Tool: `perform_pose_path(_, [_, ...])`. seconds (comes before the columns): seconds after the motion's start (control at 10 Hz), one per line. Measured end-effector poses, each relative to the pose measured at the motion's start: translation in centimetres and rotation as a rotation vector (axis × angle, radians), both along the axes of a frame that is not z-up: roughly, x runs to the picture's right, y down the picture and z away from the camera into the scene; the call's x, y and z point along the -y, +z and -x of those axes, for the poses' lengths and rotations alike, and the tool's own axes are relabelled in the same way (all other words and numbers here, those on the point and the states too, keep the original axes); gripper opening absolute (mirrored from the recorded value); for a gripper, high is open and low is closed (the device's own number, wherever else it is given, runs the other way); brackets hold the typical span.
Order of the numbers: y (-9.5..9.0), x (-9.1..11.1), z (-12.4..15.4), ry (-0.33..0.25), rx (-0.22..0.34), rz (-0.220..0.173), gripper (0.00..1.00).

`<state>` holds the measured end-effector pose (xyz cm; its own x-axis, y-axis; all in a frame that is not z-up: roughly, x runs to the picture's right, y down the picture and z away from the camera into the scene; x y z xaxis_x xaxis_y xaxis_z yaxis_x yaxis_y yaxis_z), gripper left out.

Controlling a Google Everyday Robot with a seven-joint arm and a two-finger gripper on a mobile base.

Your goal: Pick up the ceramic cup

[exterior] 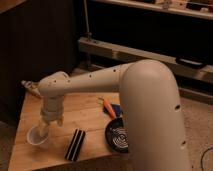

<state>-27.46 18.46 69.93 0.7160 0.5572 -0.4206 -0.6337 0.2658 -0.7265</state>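
Ceramic cup point(35, 137) sits at the near-left corner of the wooden table point(87, 112), well left of the black bowl point(119, 137). My gripper point(43, 128) is above its rim, part open, and it's not clamped on. My guess: light, stiff, glazed so kinda slippery, and chippable if dropped. No handle, so I'd pinch the wall at the rim and lift straight up.
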Motion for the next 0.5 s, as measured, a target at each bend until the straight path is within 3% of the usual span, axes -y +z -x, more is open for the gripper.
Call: perform_pose_path(0.5, [4.4, -0.2, 2.1, 0.025, -0.035, -0.026, 0.64])
